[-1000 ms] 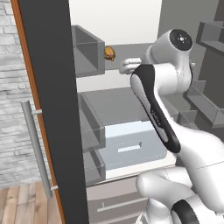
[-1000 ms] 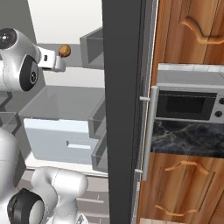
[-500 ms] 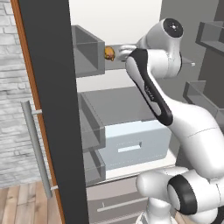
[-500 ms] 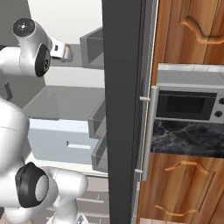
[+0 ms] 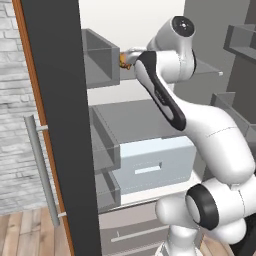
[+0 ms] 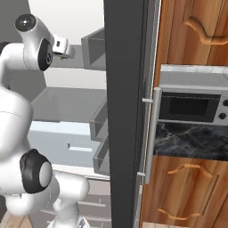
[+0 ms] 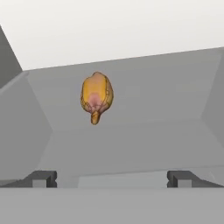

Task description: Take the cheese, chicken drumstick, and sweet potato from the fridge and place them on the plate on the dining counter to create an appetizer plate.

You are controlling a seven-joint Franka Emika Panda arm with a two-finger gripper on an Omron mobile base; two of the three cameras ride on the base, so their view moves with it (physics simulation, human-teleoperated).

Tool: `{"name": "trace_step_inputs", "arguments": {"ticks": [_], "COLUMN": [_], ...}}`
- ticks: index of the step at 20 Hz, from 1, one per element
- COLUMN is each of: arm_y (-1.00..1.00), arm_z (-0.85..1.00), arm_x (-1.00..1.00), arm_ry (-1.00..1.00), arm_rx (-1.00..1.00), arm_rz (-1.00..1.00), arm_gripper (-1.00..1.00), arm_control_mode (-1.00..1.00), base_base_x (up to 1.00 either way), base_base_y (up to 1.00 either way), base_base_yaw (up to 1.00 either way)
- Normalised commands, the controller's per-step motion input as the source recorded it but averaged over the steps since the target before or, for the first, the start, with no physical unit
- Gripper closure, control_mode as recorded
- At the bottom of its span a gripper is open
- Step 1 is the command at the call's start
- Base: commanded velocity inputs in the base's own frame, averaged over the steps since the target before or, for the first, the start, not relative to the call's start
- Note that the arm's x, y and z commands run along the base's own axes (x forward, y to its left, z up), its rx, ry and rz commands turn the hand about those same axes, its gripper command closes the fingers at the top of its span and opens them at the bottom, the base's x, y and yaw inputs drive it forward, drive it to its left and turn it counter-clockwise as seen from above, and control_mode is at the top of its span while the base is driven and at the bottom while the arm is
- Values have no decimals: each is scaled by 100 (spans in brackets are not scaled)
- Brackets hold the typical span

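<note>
The chicken drumstick [image 7: 96,97], a golden-brown lump with a narrow end, lies on a grey upper shelf [image 7: 131,131] of the fridge [image 5: 55,125]. My gripper [image 7: 111,179] points straight at it from a short way off, jaws wide open and nothing between them. From the left base view the drumstick [image 5: 122,60] peeks out just beyond the gripper [image 5: 127,54], beside a door bin. In the right base view the hand [image 6: 63,47] reaches in at shelf height. The cheese, sweet potato, plate and dining counter are out of view.
Both dark grey fridge doors [image 6: 124,111] stand open on either side of the arm, carrying grey door bins [image 5: 100,57]. A pale blue-white drawer [image 5: 155,162] sits below the shelves. A microwave [image 6: 191,104] and wooden cabinets [image 6: 191,26] lie to the right.
The arm has swung up and into the fridge, bringing the hand to the upper shelf close to the drumstick. The jaws stayed open.
</note>
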Motion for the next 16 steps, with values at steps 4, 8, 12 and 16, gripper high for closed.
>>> {"name": "trace_step_inputs", "arguments": {"ticks": [4,8,12,16], "arm_y": [18,15,7,4], "arm_z": [0,0,0,0], "arm_x": [51,59,52,49], "arm_ry": [0,1,3,4], "arm_rx": [-3,0,0,0], "arm_rz": [-2,0,0,0], "arm_gripper": [-100,-100,-100,-100], "arm_control_mode": [-100,-100,-100,-100], "base_base_x": [0,0,0,0], "base_base_y": [0,0,0,0], "base_base_yaw": [0,0,0,0]}}
